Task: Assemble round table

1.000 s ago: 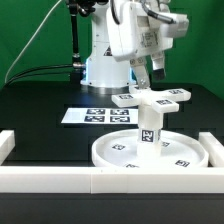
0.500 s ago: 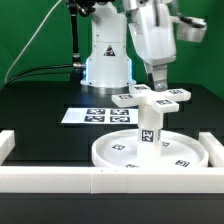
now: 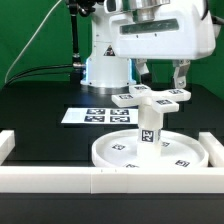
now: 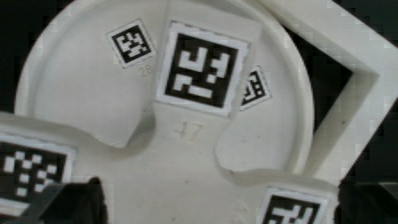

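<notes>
gripper point(image 3: 159, 72) hangs spread wide with nothing in it, right above the cross base point(image 3: 150, 97), which sits on the leg point(image 3: 148, 125) standing in the round disc point(image 3: 150, 152) below

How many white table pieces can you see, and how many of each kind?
Round disc: 1
Cylinder leg: 1
Cross-shaped base: 1
Total: 3 white pieces, already stacked together, with the base on top of the leg and the leg standing on the disc.

arm point(image 3: 150, 35): white casing | fingers point(image 3: 181, 76): dark, possibly black | base point(image 3: 106, 62): white
</notes>
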### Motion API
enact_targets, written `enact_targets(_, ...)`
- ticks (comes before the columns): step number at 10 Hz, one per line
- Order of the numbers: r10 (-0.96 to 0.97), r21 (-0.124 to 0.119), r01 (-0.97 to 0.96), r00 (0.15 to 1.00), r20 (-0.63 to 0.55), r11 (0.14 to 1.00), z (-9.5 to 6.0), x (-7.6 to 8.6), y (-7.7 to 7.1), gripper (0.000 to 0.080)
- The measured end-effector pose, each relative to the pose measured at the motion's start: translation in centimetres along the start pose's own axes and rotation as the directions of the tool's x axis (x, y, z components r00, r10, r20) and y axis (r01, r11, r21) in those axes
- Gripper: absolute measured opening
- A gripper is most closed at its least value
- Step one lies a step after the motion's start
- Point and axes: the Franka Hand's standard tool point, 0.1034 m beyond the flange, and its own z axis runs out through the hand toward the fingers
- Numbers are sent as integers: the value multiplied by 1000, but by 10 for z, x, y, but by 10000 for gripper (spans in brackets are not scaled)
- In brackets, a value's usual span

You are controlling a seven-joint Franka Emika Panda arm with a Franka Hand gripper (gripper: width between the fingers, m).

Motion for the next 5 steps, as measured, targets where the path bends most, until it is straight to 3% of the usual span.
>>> enact_targets(2, -230, -25, 230, 973, -10, 973, -1, 2, 0, 649)
enact_targets(5, -552, -69, 550, 834, -10, 833, -3, 3, 0, 649)
